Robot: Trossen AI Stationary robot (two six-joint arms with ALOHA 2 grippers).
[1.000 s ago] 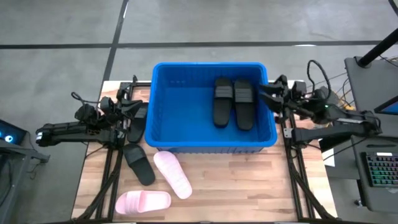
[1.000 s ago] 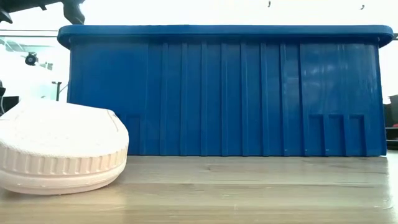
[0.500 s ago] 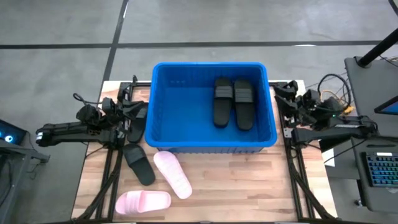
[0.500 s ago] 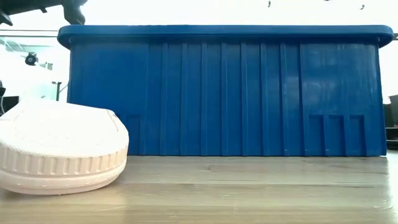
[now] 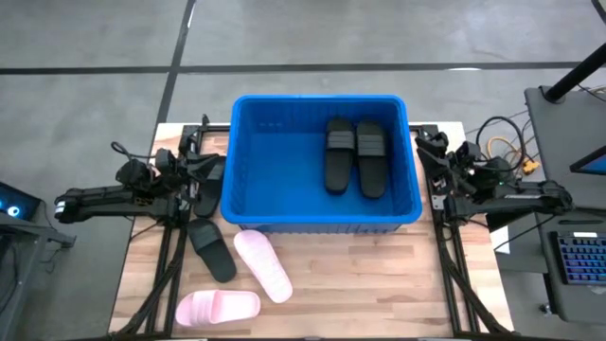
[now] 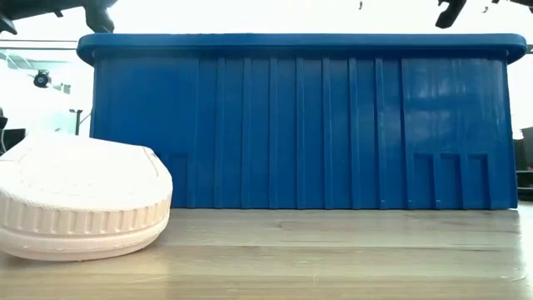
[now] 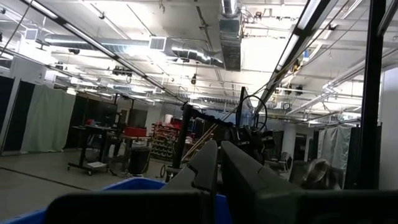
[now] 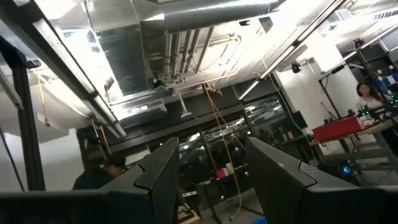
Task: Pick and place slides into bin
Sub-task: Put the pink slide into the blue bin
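The blue bin (image 5: 248, 204) stands mid-table and fills the low view (image 6: 300, 125). Two black slides (image 5: 339, 153) (image 5: 371, 157) lie side by side on its floor. On the table near the bin's left near corner lie a black slide (image 5: 211, 249) and two pink slides (image 5: 263, 265) (image 5: 218, 306); one pink slide shows close in the low view (image 6: 79, 196). Another black slide (image 5: 204, 200) lies partly under my left arm. My left gripper (image 5: 210, 167) is shut and empty beside the bin's left wall. My right gripper (image 5: 423, 150) is open and empty beside the bin's right wall.
The arms' dark frame rails (image 5: 170, 251) (image 5: 453, 265) run along the table's left and right edges. Bare wooden table (image 5: 360, 284) lies in front of the bin. Cables (image 5: 502, 133) and a keyboard (image 5: 579, 260) sit off the table's right side.
My right gripper has drawn back from over the bin's right rim toward the table's right edge, and now sits beside the bin's right wall. The slides and the bin have not moved.
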